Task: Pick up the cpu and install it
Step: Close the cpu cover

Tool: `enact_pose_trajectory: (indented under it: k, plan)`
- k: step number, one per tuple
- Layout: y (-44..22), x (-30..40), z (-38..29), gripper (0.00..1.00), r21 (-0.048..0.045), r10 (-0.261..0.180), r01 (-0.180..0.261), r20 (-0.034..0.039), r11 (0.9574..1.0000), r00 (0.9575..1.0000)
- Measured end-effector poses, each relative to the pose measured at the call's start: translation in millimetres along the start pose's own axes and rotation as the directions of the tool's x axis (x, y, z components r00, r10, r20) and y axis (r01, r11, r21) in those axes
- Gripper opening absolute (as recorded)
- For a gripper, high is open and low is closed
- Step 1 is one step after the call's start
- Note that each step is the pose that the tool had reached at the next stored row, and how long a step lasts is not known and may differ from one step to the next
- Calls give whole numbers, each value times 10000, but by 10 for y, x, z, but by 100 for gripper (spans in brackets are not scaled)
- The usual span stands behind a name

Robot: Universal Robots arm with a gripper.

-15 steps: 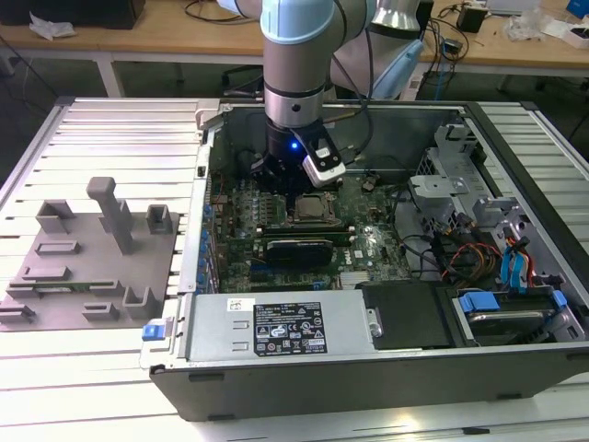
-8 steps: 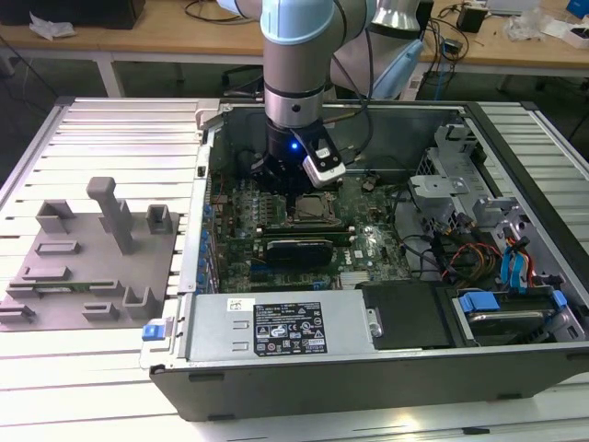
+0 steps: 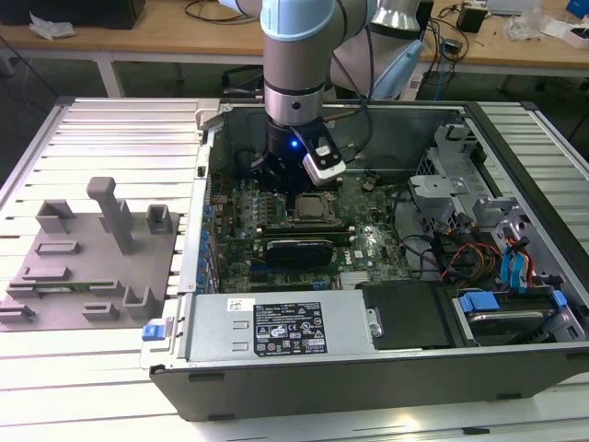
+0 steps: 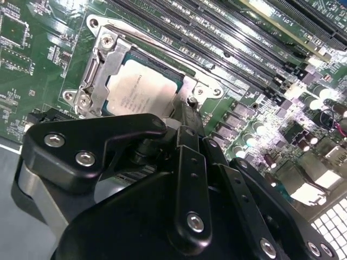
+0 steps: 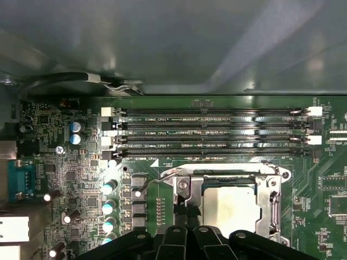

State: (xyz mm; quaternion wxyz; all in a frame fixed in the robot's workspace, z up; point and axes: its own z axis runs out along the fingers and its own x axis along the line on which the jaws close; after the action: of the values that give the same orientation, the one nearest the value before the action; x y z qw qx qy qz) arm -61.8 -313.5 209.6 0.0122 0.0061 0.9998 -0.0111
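Wooden workbenches [image 3: 166, 37] strewn with cables line the background; in front of them is a slatted metal table [image 3: 110, 138]. On the exterior view's left lies a grey fixture plate [image 3: 92, 249] with upright posts and shallow pockets. Item: an open computer case [image 3: 368, 378] lying on its side. It contains a power supply [image 3: 276, 327] with a white sticker and a black printed label, too small to make out, a green motherboard [image 3: 368, 244], a drive bay with blue tabs [image 3: 479, 301] and a bundle of orange and red cables [image 3: 460, 253]. Item: four long memory slots [image 5: 211, 132] lie side by side, each with small white lettering, near a cluster of silver-topped capacitors [image 5: 76, 132]. Item: the cpu [image 4: 143, 89], silver-topped with faint engraving, sits inside the metal socket frame [image 5: 268, 189] on the motherboard, with the thin wire latch lever [image 5: 157, 179] beside it. Item: the black gripper [image 5: 186, 214] stands over the socket's edge just beside the cpu, its fingers pressed together with nothing between them.
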Motion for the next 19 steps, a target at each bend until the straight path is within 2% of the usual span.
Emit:
enact_pose_trajectory:
  k: [6,9,12,19]
  plan:
    - [-3,-3,-132,11,0,0,0,0,10000,10000]
    - [-2,-43,-134,11,2,1,-1,-9,10000,10000]
    - [-1,-188,-130,11,8,-2,3,-70,10000,10000]
    - [1,-383,-126,11,8,-4,4,-153,10000,9999]
